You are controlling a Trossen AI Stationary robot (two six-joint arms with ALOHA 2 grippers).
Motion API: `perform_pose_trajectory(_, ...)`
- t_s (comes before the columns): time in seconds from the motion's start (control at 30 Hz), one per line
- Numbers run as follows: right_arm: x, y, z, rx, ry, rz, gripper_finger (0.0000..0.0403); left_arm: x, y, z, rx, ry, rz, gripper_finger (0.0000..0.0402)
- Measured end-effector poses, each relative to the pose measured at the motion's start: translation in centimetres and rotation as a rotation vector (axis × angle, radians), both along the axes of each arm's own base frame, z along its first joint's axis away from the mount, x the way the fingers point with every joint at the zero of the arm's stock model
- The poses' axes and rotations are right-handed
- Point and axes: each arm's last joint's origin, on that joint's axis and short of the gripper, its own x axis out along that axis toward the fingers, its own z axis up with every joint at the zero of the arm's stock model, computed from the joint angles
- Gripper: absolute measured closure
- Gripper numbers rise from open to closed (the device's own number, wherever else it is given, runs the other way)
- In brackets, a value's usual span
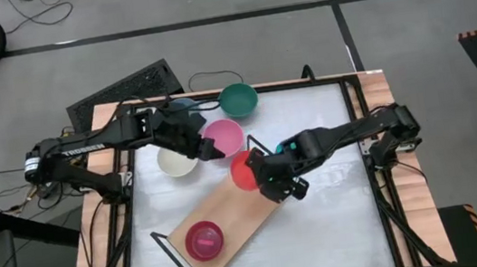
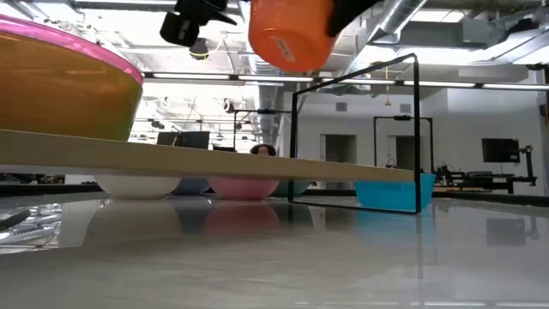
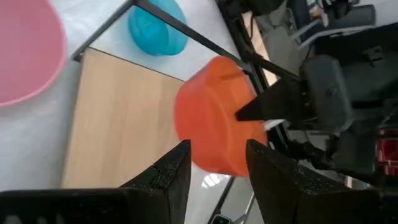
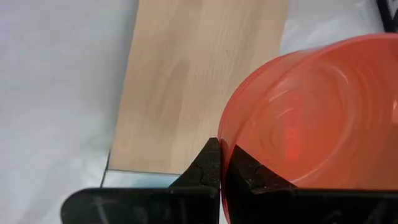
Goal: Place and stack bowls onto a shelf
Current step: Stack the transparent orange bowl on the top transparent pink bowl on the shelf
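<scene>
My right gripper (image 1: pixel 264 174) is shut on a red bowl (image 1: pixel 243 171), which hangs above the far end of the light-wood shelf (image 1: pixel 230 215). A magenta bowl (image 1: pixel 204 240) stands on the shelf's near end. My left gripper (image 1: pixel 213 151) is open next to the pink bowl (image 1: pixel 223 136); the red bowl's outer side (image 3: pixel 214 118) shows just beyond its fingertips. The cream bowl (image 1: pixel 173 162), the teal bowl (image 1: pixel 238 100) and a partly hidden blue bowl (image 1: pixel 182 107) rest on the table. A cyan bowl (image 3: pixel 157 28) stands past the shelf's wire frame. My right gripper pinches the red bowl's rim (image 4: pixel 225 138), one finger inside the bowl and one outside. The fingers slant down from the table's right side. The bowl (image 2: pixel 290 33) is lifted clear of the shelf and tilted on its side, its hollow toward my right wrist.
Black wire loop frames (image 2: pixel 356 129) stand at the shelf's short ends. The board (image 2: pixel 214 160) lies slanting across the white table (image 1: pixel 340 221), with bare table to its right. A black grid (image 1: pixel 123 86) lies at the far left corner.
</scene>
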Motion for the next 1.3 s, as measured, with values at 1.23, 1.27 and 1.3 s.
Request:
perform_pose_trajectory(1.23,6.2,2.0,-2.0,0.098,-0.017,0.026,0.0379,0.5,-2.3,-3.5,0.013,0.288,-0.112,0.0264)
perform_pose_trajectory(1.27,6.2,1.9,-1.9,0.107,-0.018,0.03,0.0379,0.6,-2.4,-3.4,0.003,0.275,-0.119,0.0264)
perform_pose_trajectory(1.3,6.3,1.7,-1.9,0.124,-0.017,0.035,0.0379,0.7,-2.4,-3.3,-0.006,0.257,-0.124,0.0264)
